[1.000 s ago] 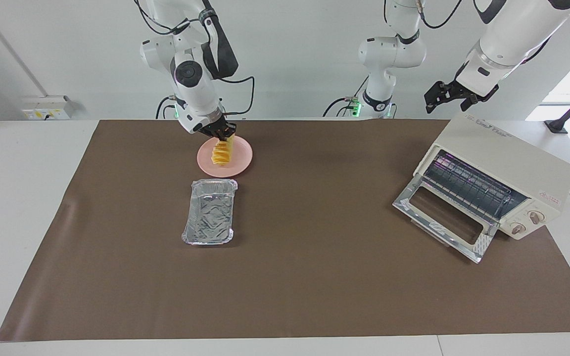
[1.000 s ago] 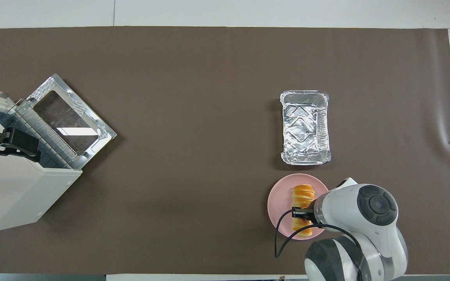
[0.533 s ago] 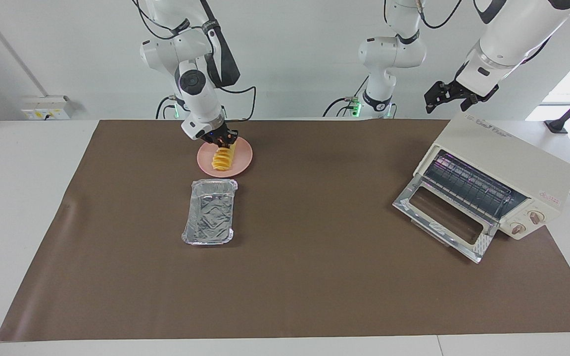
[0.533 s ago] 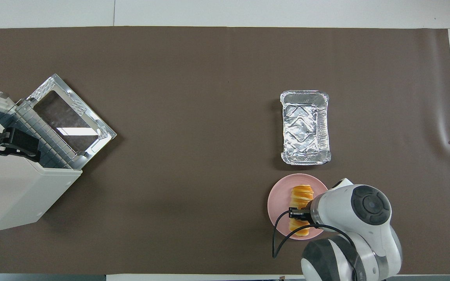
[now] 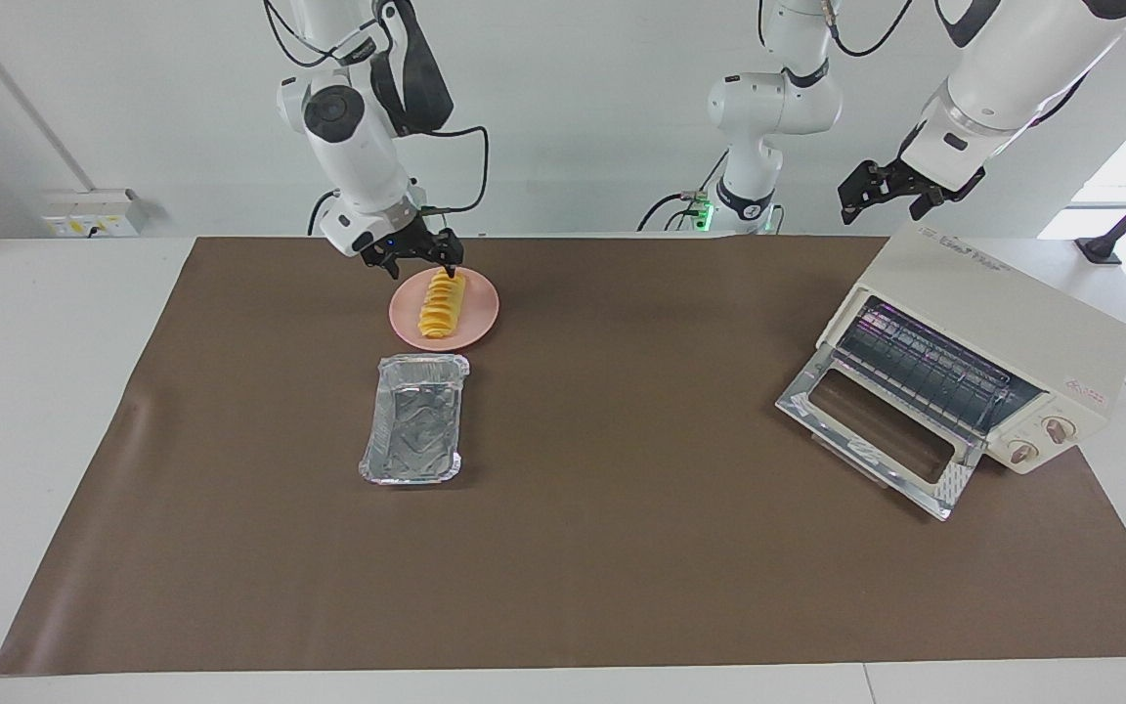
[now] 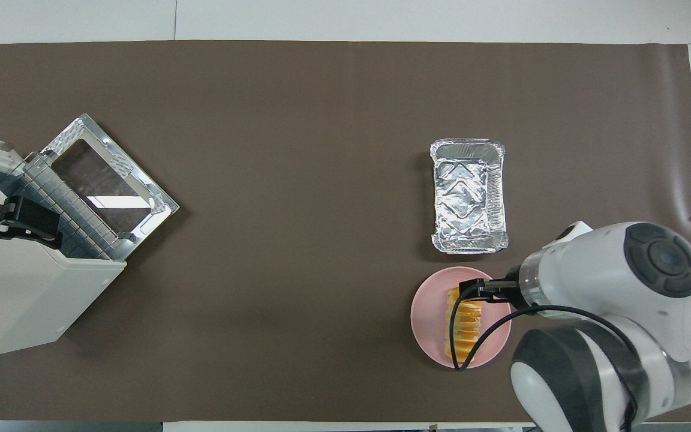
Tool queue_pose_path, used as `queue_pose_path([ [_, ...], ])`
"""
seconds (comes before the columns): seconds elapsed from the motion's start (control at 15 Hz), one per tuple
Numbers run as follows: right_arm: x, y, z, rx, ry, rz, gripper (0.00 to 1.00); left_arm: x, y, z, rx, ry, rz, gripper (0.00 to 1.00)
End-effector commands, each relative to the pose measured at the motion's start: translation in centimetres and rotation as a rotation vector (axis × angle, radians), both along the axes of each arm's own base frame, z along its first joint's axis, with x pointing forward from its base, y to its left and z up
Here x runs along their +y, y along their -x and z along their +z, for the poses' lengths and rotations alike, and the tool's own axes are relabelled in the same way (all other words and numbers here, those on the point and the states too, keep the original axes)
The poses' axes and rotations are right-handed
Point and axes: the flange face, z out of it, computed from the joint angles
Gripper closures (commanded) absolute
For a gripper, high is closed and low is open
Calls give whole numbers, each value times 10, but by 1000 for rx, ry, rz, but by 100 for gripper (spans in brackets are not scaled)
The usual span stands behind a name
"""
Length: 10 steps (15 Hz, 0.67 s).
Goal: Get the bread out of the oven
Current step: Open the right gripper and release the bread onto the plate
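Note:
The bread [image 5: 441, 304] [image 6: 465, 327], a ridged yellow-orange loaf, lies flat on the pink plate [image 5: 481, 319] [image 6: 426, 318] near the right arm's end of the table. My right gripper [image 5: 419, 265] [image 6: 478, 288] hangs open well above the plate, holding nothing. The cream oven [image 5: 998, 323] [image 6: 18, 303] stands at the left arm's end. Its glass door [image 5: 871, 430] [image 6: 105, 183] is dropped open and its wire rack is bare. Over the oven's top my left gripper [image 5: 884, 203] [image 6: 39, 222] waits, open and empty.
A crinkled silver foil tray [image 5: 413, 418] [image 6: 469, 195] sits empty on the brown mat [image 5: 622, 548], just farther from the robots than the plate. The right arm's cable loops over the plate in the overhead view.
My right gripper has opened and let go of the bread, which now lies flat on the plate. The gripper has lifted off it. The left arm has not moved.

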Motion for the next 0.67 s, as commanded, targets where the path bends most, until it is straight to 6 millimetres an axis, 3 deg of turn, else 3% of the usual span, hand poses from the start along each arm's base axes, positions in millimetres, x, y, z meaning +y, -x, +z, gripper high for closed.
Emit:
queue_pose_path([
  [0.0, -27, -28, 40, -41, 52, 114, 0, 2, 8, 2, -11, 10, 9, 0],
  [0.2, -62, -50, 83, -91, 98, 116, 0, 2, 8, 2, -11, 10, 11, 0],
  [0.33, -80, -65, 102, -105, 112, 103, 0, 3, 8, 2, -11, 10, 11, 0],
  [0.6, -86, -96, 124, -69, 84, 83, 0, 2, 8, 2, -11, 10, 9, 0],
])
